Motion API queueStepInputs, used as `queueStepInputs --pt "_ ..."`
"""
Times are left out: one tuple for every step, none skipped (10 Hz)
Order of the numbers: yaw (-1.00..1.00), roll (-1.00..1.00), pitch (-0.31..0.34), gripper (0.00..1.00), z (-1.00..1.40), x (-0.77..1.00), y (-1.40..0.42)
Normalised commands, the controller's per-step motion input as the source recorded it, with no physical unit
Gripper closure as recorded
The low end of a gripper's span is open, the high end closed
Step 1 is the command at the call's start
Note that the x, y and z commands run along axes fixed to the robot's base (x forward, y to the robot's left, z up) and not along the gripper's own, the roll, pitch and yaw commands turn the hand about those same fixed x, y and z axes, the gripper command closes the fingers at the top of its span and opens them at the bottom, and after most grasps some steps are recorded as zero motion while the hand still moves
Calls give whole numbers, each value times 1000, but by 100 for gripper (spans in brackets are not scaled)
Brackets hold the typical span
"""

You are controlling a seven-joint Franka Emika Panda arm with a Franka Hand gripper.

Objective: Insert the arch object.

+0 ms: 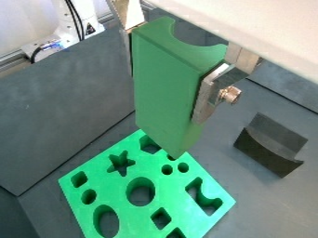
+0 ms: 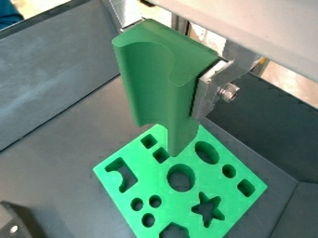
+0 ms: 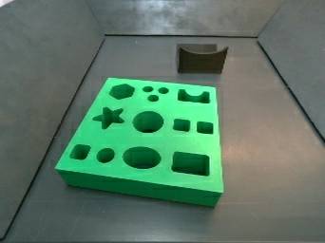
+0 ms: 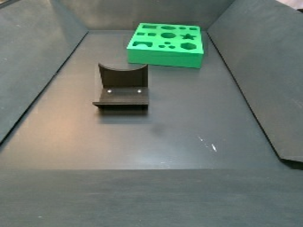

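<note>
The grey floor carries a green board pierced with shaped holes, among them a star, circles, squares and an arch-shaped slot. In a side view the board lies near the middle of the floor, with the fixture at about 1 o'clock from it, well apart; in a side view the fixture stands closer to the camera and the board lies beyond it at about 1 o'clock.

Both wrist views show the green arch block hanging upright above the board, not touching it. The gripper holds it, jaws narrowed onto the block; one silver finger lies flat against the block's side, and the opposite finger is hidden behind it.
</note>
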Motion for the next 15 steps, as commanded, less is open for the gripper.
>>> queueStepInputs --pt "-157 41 -4 100 -1000 837 -269" --pt "-154 73 0 100 -1000 874 -203" --pt "-160 151 0 100 -974 914 -54" --pt "-266 173 1 100 -911 920 217" --pt "-186 140 84 100 -1000 651 537" --pt "-174 126 83 100 -1000 637 560" --pt "-154 87 41 100 -1000 574 566" --pt "-149 21 0 100 -1000 494 557" --pt "-23 0 -13 100 -1000 249 186" --pt "-54 0 -64 100 -1000 137 80" --pt "-17 21 -123 100 -1000 0 -29" --pt "0 20 -67 100 -794 0 -43" --pt "0 66 -33 100 -680 -20 0" --pt "129 114 -34 100 -723 0 34" --pt "183 96 0 100 -754 80 217"
